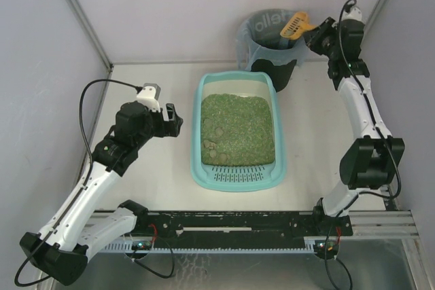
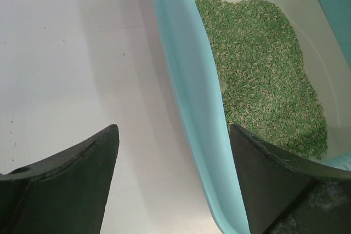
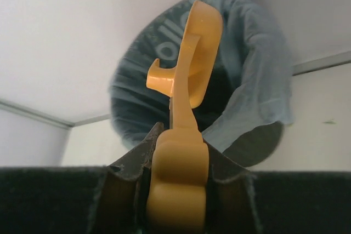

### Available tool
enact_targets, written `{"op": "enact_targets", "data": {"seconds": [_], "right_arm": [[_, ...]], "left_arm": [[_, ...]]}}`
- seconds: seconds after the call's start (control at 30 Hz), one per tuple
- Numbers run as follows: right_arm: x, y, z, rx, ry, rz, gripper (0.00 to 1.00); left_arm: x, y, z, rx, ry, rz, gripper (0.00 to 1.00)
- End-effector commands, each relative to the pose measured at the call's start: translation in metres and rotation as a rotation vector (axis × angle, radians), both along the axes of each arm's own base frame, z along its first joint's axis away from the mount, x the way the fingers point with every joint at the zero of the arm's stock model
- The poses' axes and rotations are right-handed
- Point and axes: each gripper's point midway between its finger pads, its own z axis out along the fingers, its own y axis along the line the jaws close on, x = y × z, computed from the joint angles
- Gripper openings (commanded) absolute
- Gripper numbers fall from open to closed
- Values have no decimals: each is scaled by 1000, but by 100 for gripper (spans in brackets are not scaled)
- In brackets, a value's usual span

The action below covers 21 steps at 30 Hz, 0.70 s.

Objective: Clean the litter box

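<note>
Teal plastic at mid-table from overhead: litter box (image 1: 236, 177), grille ledge toward the arm bases, green litter (image 1: 238, 127) inside, a few rounder lumps near the ledge end; left gripper (image 1: 175, 121) just beside its left wall, jaws wide, holding nothing; right gripper (image 1: 314, 34) up at the black bin (image 1: 272, 66) behind the box, clamped on a yellow scoop (image 1: 296, 25) over the bin mouth; could scatter granules onto the table (image 1: 312, 120) if tipped near the rim rather than over the middle.

From the left wrist: fingers (image 2: 82, 179) spread wide, left wall of the litter box (image 2: 186, 80) showing between them, bare table on one side, green litter (image 2: 258, 64) on the other; cannot tell whether straddling the wall or just short of it; nothing gripped; could shove or tilt the tray if driven down onto the rim, spilling litter.

From the right wrist: right gripper (image 3: 178, 154) shut tight on the yellow scoop (image 3: 192, 69) by its handle, blade upward against the blue-grey liner (image 3: 258, 80); cannot tell whether the blade carries anything; might snag the loose liner fold and drag the bag, or twist in the grip, given so rounded a handle.
</note>
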Motion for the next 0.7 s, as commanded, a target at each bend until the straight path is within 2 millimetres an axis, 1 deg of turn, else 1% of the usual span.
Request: {"op": "enact_targets", "data": {"seconds": [0.0, 0.13, 0.2, 0.33, 0.5, 0.6, 0.67], "right_arm": [[0, -8, 12, -315, 36, -48, 0], [-2, 0, 33, -535, -6, -101, 0], [-4, 9, 43, -666, -37, -121, 0], [-4, 12, 56, -843, -61, -184, 0], [-7, 14, 67, -947, -95, -213, 0], [-10, 15, 74, -969, -117, -219, 0], [-16, 19, 80, -962, -132, -207, 0]], "left_arm": [[2, -2, -2, -8, -4, -13, 85], [3, -1, -2, -6, -3, -11, 85], [3, -2, -2, -6, -1, -12, 85], [3, -2, -4, -5, 4, -16, 85], [3, -2, -4, -4, 5, -14, 85], [4, -3, -6, -2, 10, -17, 85], [4, -3, -7, -1, 15, -18, 85]]}}
